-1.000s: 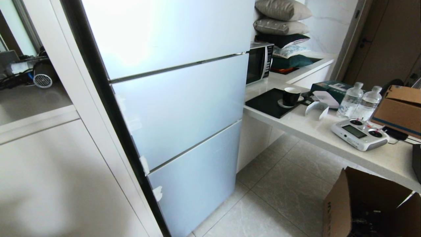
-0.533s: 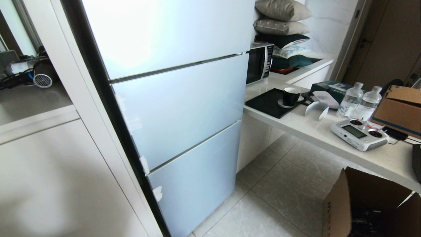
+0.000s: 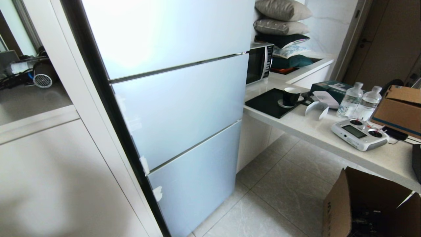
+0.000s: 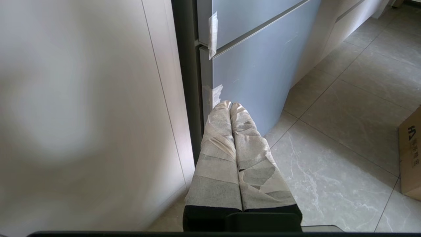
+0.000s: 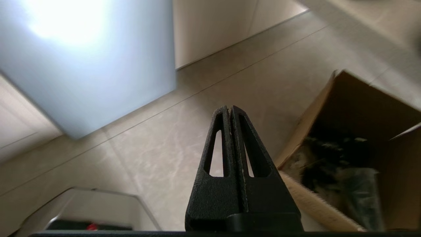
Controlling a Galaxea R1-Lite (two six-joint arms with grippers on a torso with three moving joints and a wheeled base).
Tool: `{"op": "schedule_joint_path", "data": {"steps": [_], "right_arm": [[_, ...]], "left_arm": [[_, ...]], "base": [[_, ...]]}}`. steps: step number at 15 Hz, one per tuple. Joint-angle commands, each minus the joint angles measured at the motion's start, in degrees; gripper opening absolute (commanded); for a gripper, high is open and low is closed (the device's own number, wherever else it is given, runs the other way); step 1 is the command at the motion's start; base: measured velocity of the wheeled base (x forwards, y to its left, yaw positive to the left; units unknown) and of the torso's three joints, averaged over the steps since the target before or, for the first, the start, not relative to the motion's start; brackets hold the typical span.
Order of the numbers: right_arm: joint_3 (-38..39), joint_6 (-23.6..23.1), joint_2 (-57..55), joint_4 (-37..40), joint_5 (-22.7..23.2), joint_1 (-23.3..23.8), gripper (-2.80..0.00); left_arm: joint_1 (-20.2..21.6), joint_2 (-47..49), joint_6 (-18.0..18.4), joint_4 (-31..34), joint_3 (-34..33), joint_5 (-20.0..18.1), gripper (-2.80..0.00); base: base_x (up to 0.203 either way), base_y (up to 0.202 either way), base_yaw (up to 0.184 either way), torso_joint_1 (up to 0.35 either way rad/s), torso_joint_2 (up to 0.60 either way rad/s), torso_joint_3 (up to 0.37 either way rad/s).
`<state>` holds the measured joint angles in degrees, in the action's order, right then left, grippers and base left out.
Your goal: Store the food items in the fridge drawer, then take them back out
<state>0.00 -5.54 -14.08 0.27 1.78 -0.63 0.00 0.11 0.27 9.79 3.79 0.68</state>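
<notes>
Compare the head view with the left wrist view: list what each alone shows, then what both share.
Head view only: the counter with a microwave, a black cup, two water bottles and a remote controller, plus stacked pillows.

Left wrist view only: the left gripper, tape-wrapped, jaws shut, near the fridge's lower corner.

Both: the closed fridge, tape tabs on its door edges, the tiled floor, a cardboard box.

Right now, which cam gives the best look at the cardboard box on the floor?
Right wrist view: the open cardboard box sits close, its dark contents visible inside. Head view catches only part of it at the bottom corner. Left wrist view shows just a sliver of one printed side.
</notes>
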Motion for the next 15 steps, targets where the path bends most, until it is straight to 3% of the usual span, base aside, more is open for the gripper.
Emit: {"op": "schedule_joint_path", "data": {"steps": [1, 5, 15], "right_arm": [[-0.01, -1.2, 2.35, 0.14, 0.16, 2.85, -2.8], [-0.01, -2.26, 14.69, 0.1, 1.18, 0.95, -2.8], [-0.05, 0.68, 14.17, 0.14, -0.42, 0.54, -2.8]], "left_arm": [[0.0, -0.02, 0.0, 0.06, -0.01, 0.02, -2.8], [0.0, -0.02, 0.0, 0.06, -0.01, 0.02, -2.8], [0.0, -0.02, 0.0, 0.06, -0.01, 0.02, -2.8]], "base": [[0.0, 0.0, 0.0, 0.0, 0.0, 0.0], [0.0, 0.0, 0.0, 0.0, 0.0, 0.0], [0.0, 0.0, 0.0, 0.0, 0.0, 0.0]]}}
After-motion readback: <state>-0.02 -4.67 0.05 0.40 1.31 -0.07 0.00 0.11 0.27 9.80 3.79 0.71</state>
